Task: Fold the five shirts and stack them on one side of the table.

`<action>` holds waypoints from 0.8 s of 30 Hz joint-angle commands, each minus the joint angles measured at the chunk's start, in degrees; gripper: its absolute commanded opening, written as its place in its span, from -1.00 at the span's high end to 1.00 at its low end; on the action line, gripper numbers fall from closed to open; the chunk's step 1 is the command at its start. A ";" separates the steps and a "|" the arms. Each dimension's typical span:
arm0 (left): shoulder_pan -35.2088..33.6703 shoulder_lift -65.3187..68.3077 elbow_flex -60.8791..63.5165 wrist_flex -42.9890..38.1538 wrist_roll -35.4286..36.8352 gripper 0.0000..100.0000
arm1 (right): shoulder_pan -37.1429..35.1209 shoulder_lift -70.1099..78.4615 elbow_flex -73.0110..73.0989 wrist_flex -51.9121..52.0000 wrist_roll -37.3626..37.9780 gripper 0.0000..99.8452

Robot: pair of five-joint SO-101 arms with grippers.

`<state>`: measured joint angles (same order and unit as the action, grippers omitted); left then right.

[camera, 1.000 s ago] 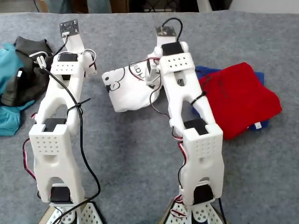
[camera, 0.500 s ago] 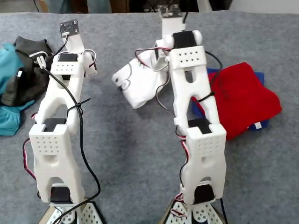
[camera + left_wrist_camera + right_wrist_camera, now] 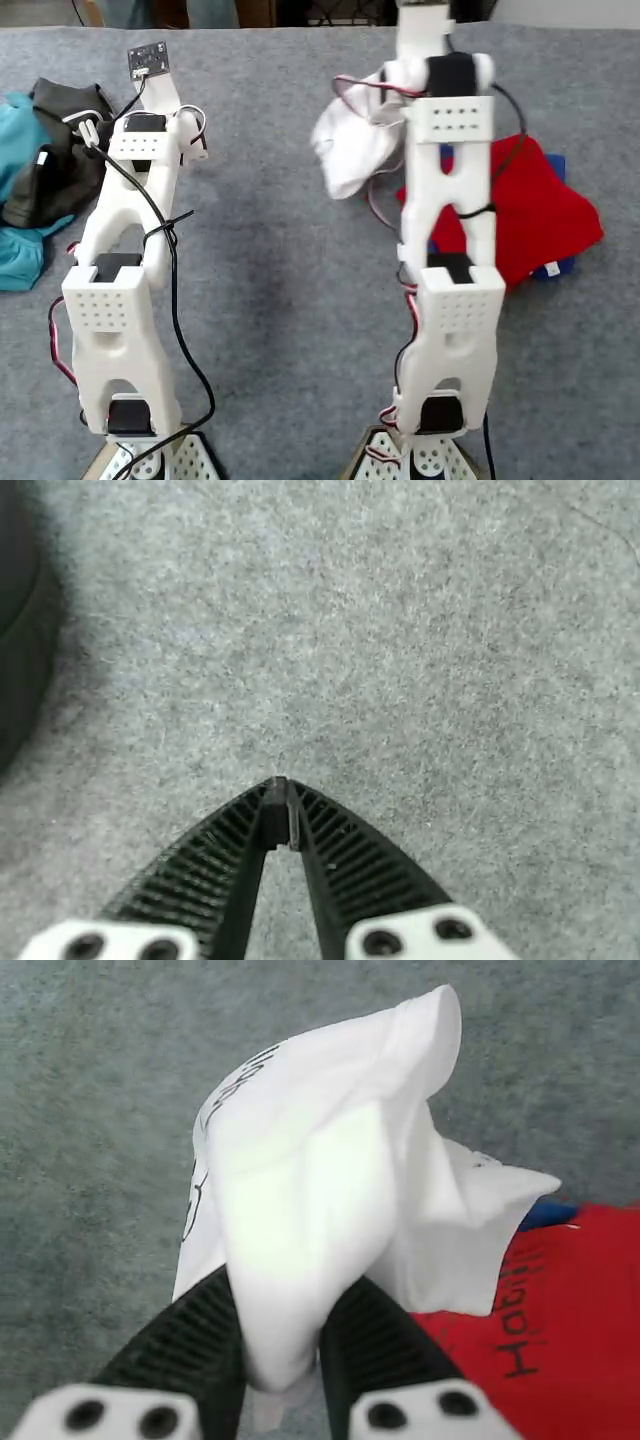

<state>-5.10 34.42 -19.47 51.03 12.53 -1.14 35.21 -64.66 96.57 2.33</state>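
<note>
At the far right of the grey table, the right gripper is clamped on a bunched white shirt. The cloth hangs from it just beside a folded red shirt. The red shirt lies on a blue shirt, whose edges peek out. The left gripper is closed and empty, its tips over bare table. Near it, at the left edge, a dark shirt is heaped with a teal shirt.
</note>
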 commanded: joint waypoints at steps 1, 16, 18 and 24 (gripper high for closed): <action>-0.84 -2.99 -2.59 -0.44 -0.53 0.94 | 5.45 -0.57 -7.16 2.20 4.31 0.97; -0.66 -2.99 -2.51 -0.44 -0.53 0.94 | 27.43 -2.15 -0.48 4.66 17.67 0.97; -0.66 -2.90 -2.51 -0.44 -0.53 0.94 | 28.57 -3.82 4.44 4.66 19.08 0.97; -0.57 -2.90 -2.42 -0.44 -0.53 0.94 | 31.91 -11.12 20.09 4.40 24.88 0.96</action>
<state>-5.10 34.42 -19.47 51.03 12.53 28.48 30.11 -49.71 100.88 25.01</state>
